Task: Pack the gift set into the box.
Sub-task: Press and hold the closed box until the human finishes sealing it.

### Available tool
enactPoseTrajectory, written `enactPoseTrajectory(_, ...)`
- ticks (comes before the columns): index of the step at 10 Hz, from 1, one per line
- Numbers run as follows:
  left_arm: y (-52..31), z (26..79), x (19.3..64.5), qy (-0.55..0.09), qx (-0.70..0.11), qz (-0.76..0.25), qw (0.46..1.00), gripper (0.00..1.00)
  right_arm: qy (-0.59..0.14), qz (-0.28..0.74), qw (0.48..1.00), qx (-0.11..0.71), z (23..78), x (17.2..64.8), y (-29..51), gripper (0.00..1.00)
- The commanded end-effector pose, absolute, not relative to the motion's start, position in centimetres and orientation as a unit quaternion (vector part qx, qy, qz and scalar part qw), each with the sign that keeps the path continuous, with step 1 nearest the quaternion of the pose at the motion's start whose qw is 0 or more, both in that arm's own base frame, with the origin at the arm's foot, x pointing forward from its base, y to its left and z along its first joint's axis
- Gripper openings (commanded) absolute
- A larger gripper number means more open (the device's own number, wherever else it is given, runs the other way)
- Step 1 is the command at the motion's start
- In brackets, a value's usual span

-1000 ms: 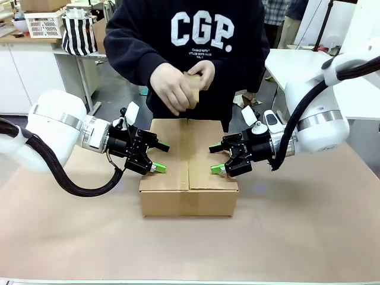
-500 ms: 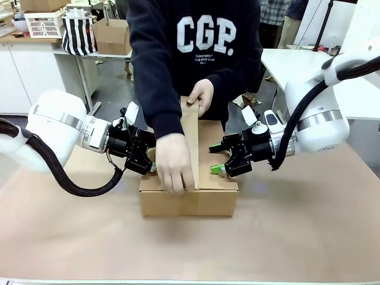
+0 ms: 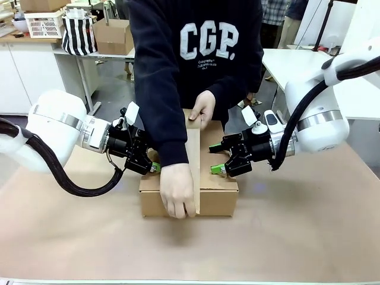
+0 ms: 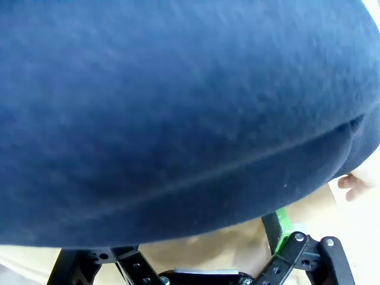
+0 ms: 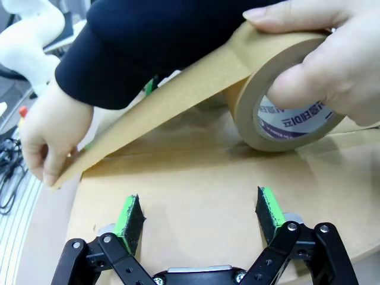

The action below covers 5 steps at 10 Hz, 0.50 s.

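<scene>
The box (image 3: 219, 199) sits closed in the middle of the table, and the gift set is hidden. A person stretches a strip of brown tape (image 3: 193, 160) along its top seam. One hand (image 3: 178, 199) presses the tape end onto the front face, the other holds the tape roll (image 5: 285, 113) at the far edge. My left gripper (image 3: 153, 161) stays open at the box's left side, partly behind the person's forearm; a dark sleeve (image 4: 178, 107) hangs over its fingers (image 4: 281, 222). My right gripper (image 3: 215, 159) is open over the box top (image 5: 196, 178), its fingers empty.
Brown paper covers the table (image 3: 297, 237). Behind the person a counter holds a small carton (image 3: 113, 35), a striped bag (image 3: 78, 32) and a white lattice crate (image 3: 44, 24). A white table (image 3: 285, 59) stands at the back right.
The person unrolled the tape, drew the strip along the box top and down over the front edge, and lowered the roll to the far edge. Both grippers stayed put.
</scene>
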<state>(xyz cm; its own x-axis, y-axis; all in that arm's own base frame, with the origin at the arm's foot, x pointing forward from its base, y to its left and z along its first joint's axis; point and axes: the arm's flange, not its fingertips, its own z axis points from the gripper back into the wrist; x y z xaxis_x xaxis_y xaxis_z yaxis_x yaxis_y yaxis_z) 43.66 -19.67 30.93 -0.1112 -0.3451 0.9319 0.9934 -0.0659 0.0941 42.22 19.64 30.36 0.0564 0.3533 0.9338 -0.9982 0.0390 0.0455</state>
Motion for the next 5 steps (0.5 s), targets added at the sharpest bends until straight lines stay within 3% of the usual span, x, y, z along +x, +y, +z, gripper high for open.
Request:
enactPoseTrajectory(1, -19.52, 30.66, 43.52, -0.419, -0.389, -0.621, 0.537, 1.0, -0.4, 0.567, 0.595, 0.405, 30.09, 41.97, 19.52, 1.0)
enactPoseTrajectory(5, -19.52, 30.66, 43.52, -0.419, -0.389, -0.621, 0.537, 1.0, -0.4, 0.567, 0.595, 0.405, 30.09, 41.97, 19.52, 1.0)
